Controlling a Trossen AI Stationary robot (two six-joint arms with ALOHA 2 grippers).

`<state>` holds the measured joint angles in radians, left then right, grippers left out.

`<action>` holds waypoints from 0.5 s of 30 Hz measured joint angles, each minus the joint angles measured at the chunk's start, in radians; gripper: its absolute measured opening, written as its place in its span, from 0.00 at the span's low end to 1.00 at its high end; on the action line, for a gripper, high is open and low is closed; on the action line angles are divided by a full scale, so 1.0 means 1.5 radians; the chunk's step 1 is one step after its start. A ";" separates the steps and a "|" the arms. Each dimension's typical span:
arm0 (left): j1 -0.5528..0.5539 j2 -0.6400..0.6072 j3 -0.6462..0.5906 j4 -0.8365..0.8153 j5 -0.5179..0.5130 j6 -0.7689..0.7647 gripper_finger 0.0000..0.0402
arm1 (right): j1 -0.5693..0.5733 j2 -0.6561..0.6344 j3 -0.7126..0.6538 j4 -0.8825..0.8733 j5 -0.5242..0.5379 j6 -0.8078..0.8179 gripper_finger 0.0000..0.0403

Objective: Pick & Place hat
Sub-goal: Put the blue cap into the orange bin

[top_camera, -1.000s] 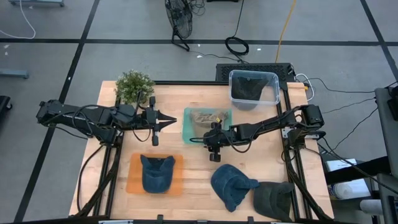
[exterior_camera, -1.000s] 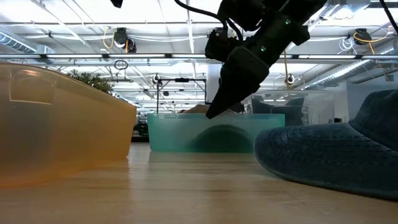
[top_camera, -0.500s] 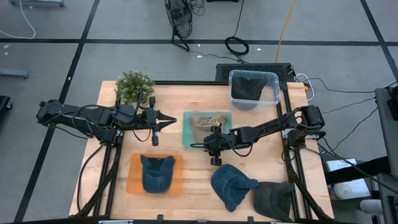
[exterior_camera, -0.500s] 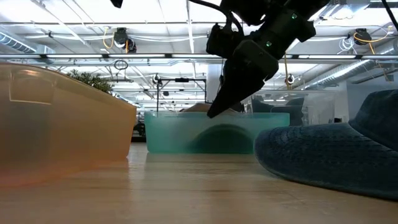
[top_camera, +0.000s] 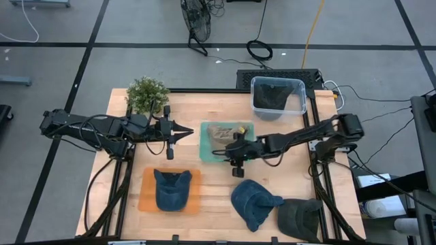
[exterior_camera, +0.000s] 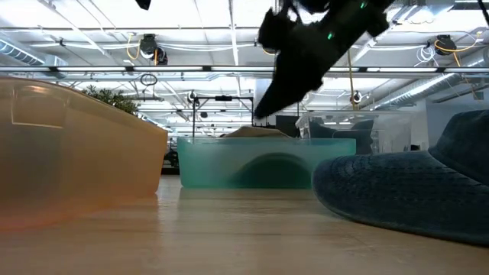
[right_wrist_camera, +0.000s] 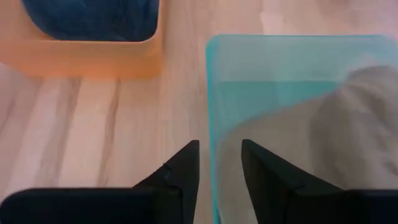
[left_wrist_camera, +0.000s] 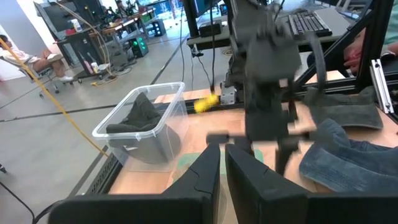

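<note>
A tan hat (top_camera: pixel 225 131) lies inside a teal bin (top_camera: pixel 205 153) at mid-table. My right gripper (right_wrist_camera: pixel 221 165) is open and hovers just above the bin's near wall (right_wrist_camera: pixel 212 118), one finger on each side, clear of the rim in the low view (exterior_camera: pixel 257 114). A blue hat (top_camera: pixel 170 189) lies in an orange tray (top_camera: pixel 145 197). Another blue hat (top_camera: pixel 252 202) and a dark green hat (top_camera: pixel 300 218) lie on the table near the front edge. My left gripper (top_camera: pixel 188 131) is shut, held above the table left of the bin.
A clear bin (top_camera: pixel 278 96) holding a dark hat stands at the far right. A potted plant (top_camera: pixel 147 94) stands at the far left. Bare wood shows between the orange tray and the teal bin (right_wrist_camera: pixel 93 124).
The right gripper first shifted a little toward the near edge, and the teal bin came slightly nearer with it. The gripper then rose clear above the bin's rim. The left arm kept still.
</note>
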<state>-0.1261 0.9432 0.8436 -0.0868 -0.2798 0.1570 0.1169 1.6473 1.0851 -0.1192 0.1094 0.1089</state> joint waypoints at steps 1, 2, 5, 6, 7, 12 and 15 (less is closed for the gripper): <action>0.000 0.000 0.000 0.000 0.000 0.000 0.09 | 0.000 -0.022 0.000 -0.024 0.007 0.000 0.28; 0.000 0.000 0.000 0.000 0.000 0.001 0.09 | 0.001 -0.042 0.000 -0.042 0.014 0.002 0.28; 0.000 0.000 0.000 0.000 0.000 0.000 0.09 | 0.001 -0.093 0.001 -0.140 0.015 0.010 0.27; 0.000 0.000 0.000 0.001 0.000 -0.001 0.09 | 0.002 -0.106 0.000 -0.186 0.015 0.022 0.27; 0.000 0.000 0.000 0.000 0.000 -0.001 0.09 | 0.004 -0.113 -0.001 -0.220 0.015 0.041 0.27; 0.000 0.000 0.001 0.001 0.000 -0.002 0.09 | 0.025 -0.124 -0.031 -0.295 0.016 0.114 0.28; 0.000 0.000 0.000 0.001 0.005 -0.002 0.09 | 0.037 -0.123 -0.045 -0.306 0.017 0.138 0.27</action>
<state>-0.1261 0.9436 0.8442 -0.0847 -0.2718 0.1534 0.1719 1.4627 1.0170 -0.5784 0.1345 0.3162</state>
